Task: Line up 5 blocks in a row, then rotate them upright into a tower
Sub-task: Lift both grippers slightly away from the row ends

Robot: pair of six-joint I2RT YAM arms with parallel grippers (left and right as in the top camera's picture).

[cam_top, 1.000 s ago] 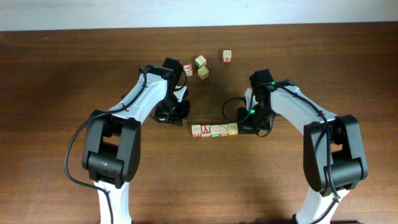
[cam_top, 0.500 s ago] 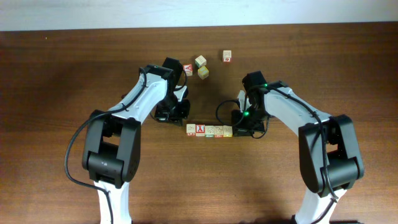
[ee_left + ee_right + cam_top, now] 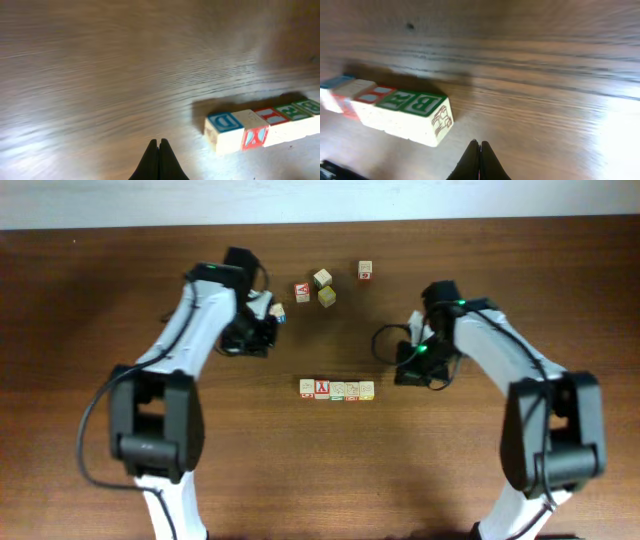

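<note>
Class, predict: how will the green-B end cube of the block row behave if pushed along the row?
The green-B cube looks wooden, so it probably won't deform. Flat faces suggest sliding, not rolling. It touches its neighbour in the row, so the others would likely shift too.

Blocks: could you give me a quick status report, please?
Left gripper shut, empty. Right gripper shut, empty. Five blocks in a row, untouched. Nothing blocking.

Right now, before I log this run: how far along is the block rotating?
Done, apparently: five pale wooden letter cubes sit in one touching row. In hand: nothing; left gripper and right gripper are shut, empty, clear of it. Left: perhaps nothing; loose wooden cubes lie behind.
</note>
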